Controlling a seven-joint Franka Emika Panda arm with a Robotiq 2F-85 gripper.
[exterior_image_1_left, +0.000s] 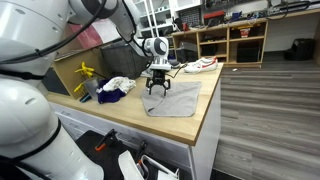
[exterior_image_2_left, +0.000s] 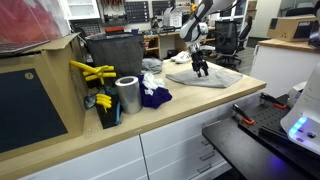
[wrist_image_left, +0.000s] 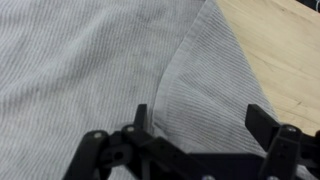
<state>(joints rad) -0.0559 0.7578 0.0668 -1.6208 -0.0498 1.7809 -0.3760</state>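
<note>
A grey ribbed cloth (exterior_image_1_left: 175, 100) lies flat on the wooden counter (exterior_image_1_left: 205, 118) in both exterior views (exterior_image_2_left: 208, 77). My gripper (exterior_image_1_left: 158, 88) hangs open just above the cloth near its far edge, fingers pointing down (exterior_image_2_left: 201, 71). In the wrist view the two black fingers (wrist_image_left: 197, 122) straddle a folded edge of the grey cloth (wrist_image_left: 90, 60), holding nothing. Bare wood (wrist_image_left: 275, 50) shows at the right.
A dark blue cloth (exterior_image_2_left: 155, 96) and a white cloth (exterior_image_1_left: 118, 84) lie on the counter beside a metal can (exterior_image_2_left: 127, 95). Yellow tools (exterior_image_2_left: 90, 72) sit by a dark bin (exterior_image_2_left: 110, 55). Shelves (exterior_image_1_left: 230, 40) stand behind. The counter edge drops to the floor.
</note>
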